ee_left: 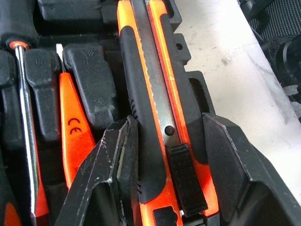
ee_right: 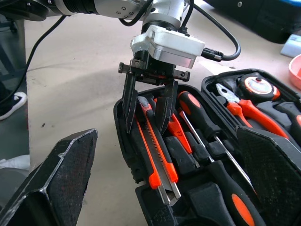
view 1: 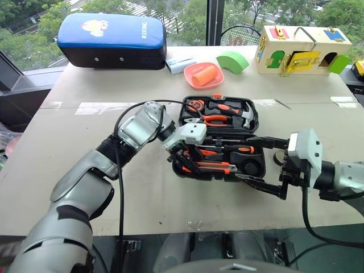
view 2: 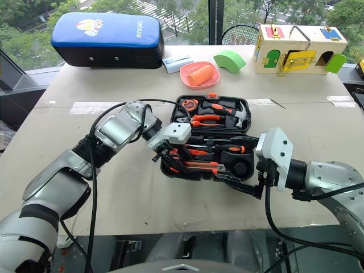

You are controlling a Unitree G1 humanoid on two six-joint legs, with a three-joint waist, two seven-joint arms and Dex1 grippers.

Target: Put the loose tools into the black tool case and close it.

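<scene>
The black case [view 1: 219,139] lies open on the desk [view 1: 85,165]. The left end effector [ee_right: 146,114] points down into the near half of the case, and its two fingers [ee_left: 117,174] stand on both sides of the knife [ee_left: 160,117], grasping it in its recess. Beside the knife lie the tester [ee_left: 73,136] and two screwdrivers [ee_right: 207,132]. The right end effector [view 1: 267,165] is released wide, near the case's right end.

"CE" on the orange tester screwdriver [ee_left: 73,141]; perhaps "RXDONG" on the blue case [view 1: 111,41].
</scene>
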